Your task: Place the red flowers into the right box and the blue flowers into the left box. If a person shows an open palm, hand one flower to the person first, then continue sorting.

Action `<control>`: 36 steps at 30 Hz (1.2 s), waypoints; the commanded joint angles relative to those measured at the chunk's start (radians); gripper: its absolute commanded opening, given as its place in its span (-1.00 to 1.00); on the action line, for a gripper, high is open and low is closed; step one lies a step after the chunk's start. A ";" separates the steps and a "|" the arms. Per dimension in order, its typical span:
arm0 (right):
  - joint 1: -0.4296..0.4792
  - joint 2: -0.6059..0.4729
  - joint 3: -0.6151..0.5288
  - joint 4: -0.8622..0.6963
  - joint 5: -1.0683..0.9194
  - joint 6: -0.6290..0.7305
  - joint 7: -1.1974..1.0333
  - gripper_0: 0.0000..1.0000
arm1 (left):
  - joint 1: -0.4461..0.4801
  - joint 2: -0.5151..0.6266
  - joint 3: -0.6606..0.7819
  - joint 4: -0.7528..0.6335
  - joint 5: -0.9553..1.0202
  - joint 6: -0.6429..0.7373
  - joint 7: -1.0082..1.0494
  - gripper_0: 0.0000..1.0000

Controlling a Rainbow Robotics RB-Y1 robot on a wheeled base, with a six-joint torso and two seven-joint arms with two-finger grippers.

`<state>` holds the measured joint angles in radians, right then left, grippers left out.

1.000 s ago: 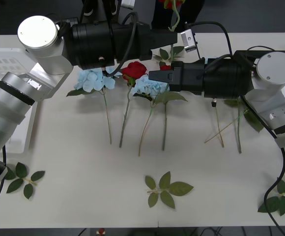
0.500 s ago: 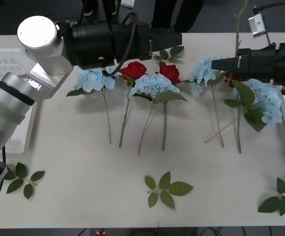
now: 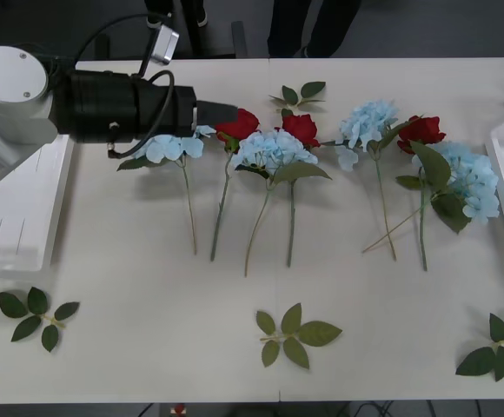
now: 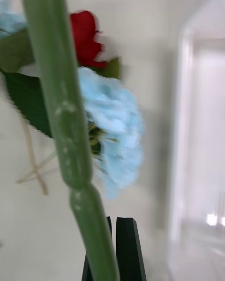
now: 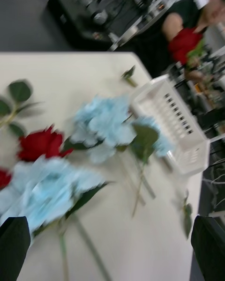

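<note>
Though its bloom stays hidden, a thick green plastic stem [image 4: 61, 122] is clamped in the right gripper [image 4: 119, 229] beside the shallow white plastic right box [image 4: 201, 145]. This looks like a mid-carry. If it is a rose, lower and release. The left gripper [image 5: 111, 234], fingers spread, hovers by deep-red roses [image 3: 239, 124] and pale-blue hydrangea heads [image 3: 274, 149].

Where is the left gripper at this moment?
In the front view, the left gripper is over the table, just left of its centre, beside the leftmost red rose and above a blue flower.
</note>
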<state>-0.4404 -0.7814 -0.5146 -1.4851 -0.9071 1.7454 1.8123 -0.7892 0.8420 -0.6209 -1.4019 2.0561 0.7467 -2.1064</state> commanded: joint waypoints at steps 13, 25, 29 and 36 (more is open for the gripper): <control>0.216 -0.111 -0.035 0.117 0.370 -0.230 0.168 -1.00 | -0.030 0.246 -0.232 -0.043 -0.169 -0.007 0.513 1.00; 0.250 -0.022 -0.016 0.187 0.487 -0.337 0.150 -1.00 | -0.114 0.197 -0.361 -0.045 -0.426 -0.006 0.945 1.00; 0.242 -0.015 0.022 0.187 0.501 -0.365 0.139 -0.66 | -0.127 0.140 -0.361 -0.042 -0.531 0.000 1.091 1.00; 0.213 -0.013 0.028 0.184 0.504 -0.351 0.134 0.29 | -0.168 0.037 -0.361 0.001 -0.719 0.103 1.307 1.00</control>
<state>-0.2001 -0.7809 -0.4636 -1.2859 -0.4010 1.3822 1.9653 -0.8952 0.9147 -0.9881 -1.4190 1.3928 0.8101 -0.8714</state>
